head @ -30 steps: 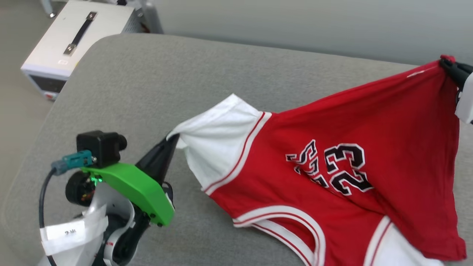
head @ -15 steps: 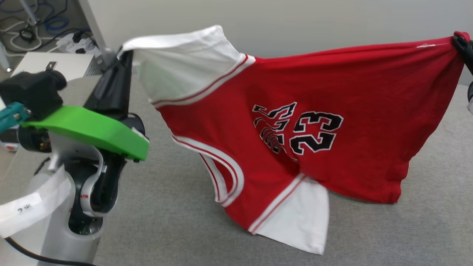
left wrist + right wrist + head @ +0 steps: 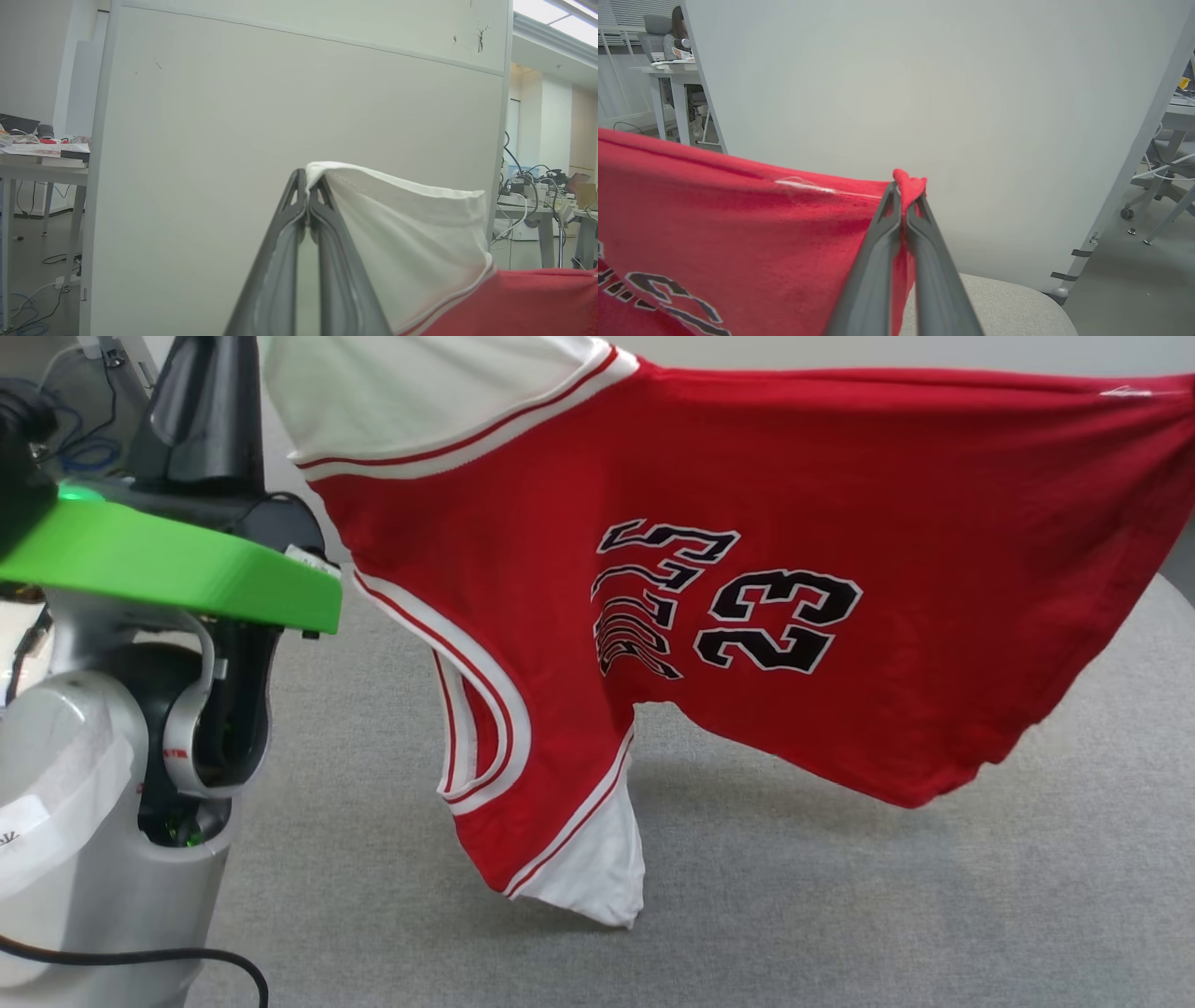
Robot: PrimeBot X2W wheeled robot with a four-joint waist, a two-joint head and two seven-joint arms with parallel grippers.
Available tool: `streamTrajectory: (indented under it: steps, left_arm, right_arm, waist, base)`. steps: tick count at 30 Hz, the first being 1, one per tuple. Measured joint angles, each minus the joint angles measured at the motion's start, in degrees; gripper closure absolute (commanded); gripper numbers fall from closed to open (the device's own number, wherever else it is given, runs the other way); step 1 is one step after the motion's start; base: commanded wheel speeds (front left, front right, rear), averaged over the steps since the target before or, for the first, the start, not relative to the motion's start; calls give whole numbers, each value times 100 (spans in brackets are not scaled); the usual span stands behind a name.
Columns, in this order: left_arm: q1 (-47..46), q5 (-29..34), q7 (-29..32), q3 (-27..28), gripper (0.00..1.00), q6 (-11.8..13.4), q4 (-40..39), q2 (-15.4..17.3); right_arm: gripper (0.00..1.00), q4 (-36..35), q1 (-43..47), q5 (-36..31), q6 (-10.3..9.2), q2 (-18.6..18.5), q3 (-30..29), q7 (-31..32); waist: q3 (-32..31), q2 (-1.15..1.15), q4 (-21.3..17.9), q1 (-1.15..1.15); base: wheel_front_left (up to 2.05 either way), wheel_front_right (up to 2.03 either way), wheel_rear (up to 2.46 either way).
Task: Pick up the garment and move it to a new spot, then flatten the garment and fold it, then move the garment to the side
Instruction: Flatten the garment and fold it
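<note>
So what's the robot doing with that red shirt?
It is holding the garment, a red jersey with the number 23 on it, up in the air with both arms. The left gripper is pinched shut on the edge of one white sleeve, and the right gripper is pinched shut on a red corner. The jersey hangs stretched between them above the grey cushion. It is not laid flat or folded yet.
</note>
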Motion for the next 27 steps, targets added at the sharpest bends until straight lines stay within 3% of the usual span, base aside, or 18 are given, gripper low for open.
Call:
streamTrajectory:
  steps: [5,16,27]
  left_arm:
    - [-313,160,-31,-44,100,-49,-44,94]
    - [-1377,400,382,-130,100,-584,31,742]
    - [-3312,472,611,-162,100,-1329,962,1127]
  right_arm:
    - [100,-240,9,-112,0,179,-279,-30]
    - [100,-319,-650,-345,0,287,-479,-276]
    - [100,671,-2517,-561,0,313,-285,-556]
  waist:
    - [127,0,-5,0]
    - [818,0,-15,0]
    - [1959,0,-32,0]
  base:
    - [0,0,0]
    - [0,0,0]
    - [0,0,0]
